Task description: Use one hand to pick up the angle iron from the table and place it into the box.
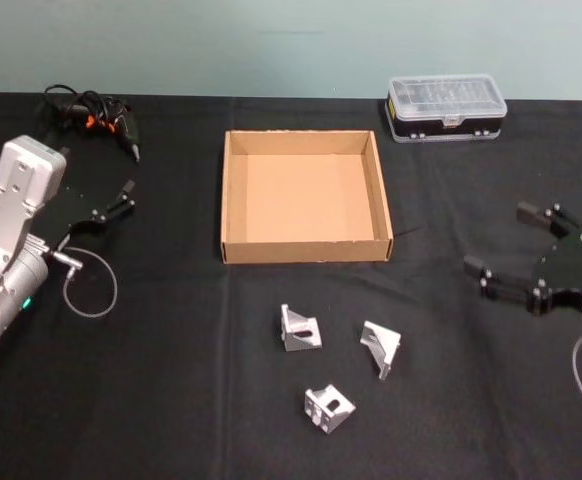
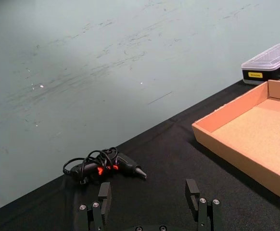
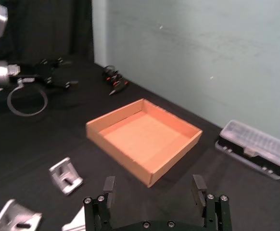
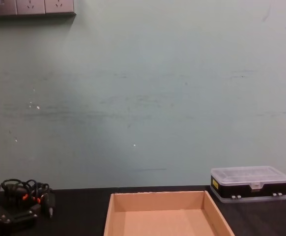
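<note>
Three silver angle irons lie on the black table (image 1: 171, 400) in front of the box: one on the left (image 1: 300, 329), one on the right (image 1: 381, 347), one nearest me (image 1: 328, 408). The right wrist view shows all three of them (image 3: 66, 175) (image 3: 15, 219). The tan cardboard box (image 1: 304, 250) (image 3: 116, 144) (image 4: 111, 216) stands empty at the table's middle. My right gripper (image 1: 499, 240) (image 3: 153, 185) hovers open to the right of the box and irons, holding nothing. My left gripper (image 1: 129, 198) (image 2: 148, 192) is open at the far left, away from the irons.
A clear-lidded plastic case (image 1: 446, 107) (image 4: 248, 183) sits at the back right behind the box. A black corded tool with orange marks (image 1: 91, 112) (image 2: 106, 166) lies at the back left. A cable loop (image 1: 89, 285) hangs by the left arm.
</note>
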Controlling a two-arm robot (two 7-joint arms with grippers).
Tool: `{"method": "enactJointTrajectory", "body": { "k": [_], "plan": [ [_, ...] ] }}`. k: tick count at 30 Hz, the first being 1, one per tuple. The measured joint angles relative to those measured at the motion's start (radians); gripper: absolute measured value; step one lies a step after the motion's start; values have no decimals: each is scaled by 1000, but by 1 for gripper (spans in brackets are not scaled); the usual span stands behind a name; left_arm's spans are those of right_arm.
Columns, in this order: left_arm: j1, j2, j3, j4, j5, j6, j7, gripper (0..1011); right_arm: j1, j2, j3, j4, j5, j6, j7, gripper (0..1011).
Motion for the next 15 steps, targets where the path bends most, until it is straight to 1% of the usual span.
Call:
{"method": "enactJointTrajectory", "body": {
  "k": [3,7,9,12,14,15],
  "plan": [
    [0,0,0,0,0,0,0,1011,-25,13,12,-19,2,21,12,1003],
    [0,0,0,0,0,0,0,1011,-48,21,12,-32,-1,49,25,1003],
    [0,0,0,0,0,0,0,1011,-58,22,5,-38,-5,65,31,1003],
    [0,0,0,0,0,0,0,1011,-66,17,-20,-46,-13,96,49,1003],
    [0,0,0,0,0,0,0,1011,-66,16,-26,-47,-16,101,52,1003],
    [0,0,0,0,0,0,0,1011,-67,14,-37,-48,-21,111,59,1003]
  ]
}}
